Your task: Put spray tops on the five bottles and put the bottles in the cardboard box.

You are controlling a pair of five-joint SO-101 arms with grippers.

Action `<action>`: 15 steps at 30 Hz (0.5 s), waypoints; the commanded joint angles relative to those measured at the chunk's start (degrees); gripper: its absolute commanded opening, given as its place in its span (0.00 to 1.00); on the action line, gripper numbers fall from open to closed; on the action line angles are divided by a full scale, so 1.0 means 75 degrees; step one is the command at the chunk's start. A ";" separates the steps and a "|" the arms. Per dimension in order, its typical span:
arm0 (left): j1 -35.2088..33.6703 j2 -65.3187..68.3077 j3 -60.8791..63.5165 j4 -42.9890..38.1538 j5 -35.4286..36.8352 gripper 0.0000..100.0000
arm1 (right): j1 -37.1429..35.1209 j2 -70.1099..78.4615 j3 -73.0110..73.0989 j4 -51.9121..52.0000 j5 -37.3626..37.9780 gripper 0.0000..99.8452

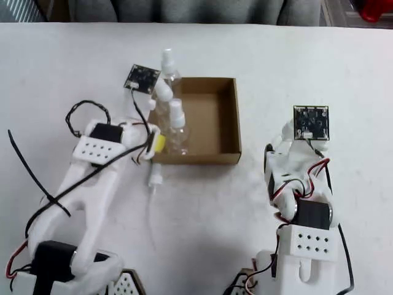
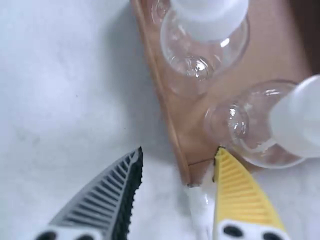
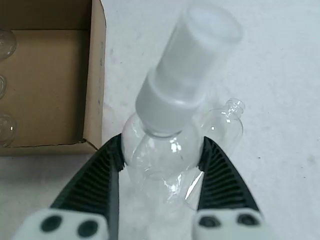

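In right end effector (image 3: pixel 162 145): capped bottle (image 3: pixel 172 100), gripped; left end effector (image 2: pixel 179 150) open at cardboard box (image 2: pixel 159 95) corner.

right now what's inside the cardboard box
Three clear bottles with white spray tops sit along one side of the cardboard box. The rest of its floor is bare. The floor beneath the bottles is covered.
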 commanded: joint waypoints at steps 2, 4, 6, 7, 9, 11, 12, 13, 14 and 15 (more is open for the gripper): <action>-0.0088 -0.0463 -0.0258 0.0422 0.0082 0.22 | 0.0100 0.0158 0.0129 -0.0006 -0.0035 0.02; -0.0088 -0.0463 -0.0258 0.0656 0.0082 0.22 | 0.0100 0.0158 0.0129 -0.0006 -0.0035 0.02; -0.0100 -0.0475 -0.0258 0.0844 0.0082 0.22 | 0.0100 0.0158 0.0129 -0.0006 -0.0023 0.02; -0.0100 -0.0475 -0.0305 0.1020 0.0082 0.22 | 0.0100 0.0158 0.0129 -0.0006 -0.0023 0.02; -0.0100 -0.0498 -0.0328 0.1348 0.0082 0.22 | 0.0088 0.0158 0.0082 -0.0029 -0.0023 0.02; -0.0100 -0.0709 -0.0270 0.1524 0.0082 0.22 | 0.0053 0.0158 -0.0023 -0.0076 -0.0023 0.02; -0.0100 -0.0885 -0.0246 0.1629 0.0082 0.22 | 0.0053 0.0158 -0.0129 -0.0076 -0.0023 0.02; -0.0100 -0.1084 -0.0246 0.1793 0.0082 0.22 | 0.0053 0.0158 -0.0281 -0.0018 -0.0023 0.02; -0.0100 -0.1307 -0.0246 0.1993 0.0082 0.22 | 0.0053 0.0158 -0.0422 -0.0006 -0.0023 0.02; -0.0100 -0.1565 -0.0246 0.2157 0.0082 0.22 | 0.0041 0.0158 -0.0539 -0.0006 -0.0023 0.02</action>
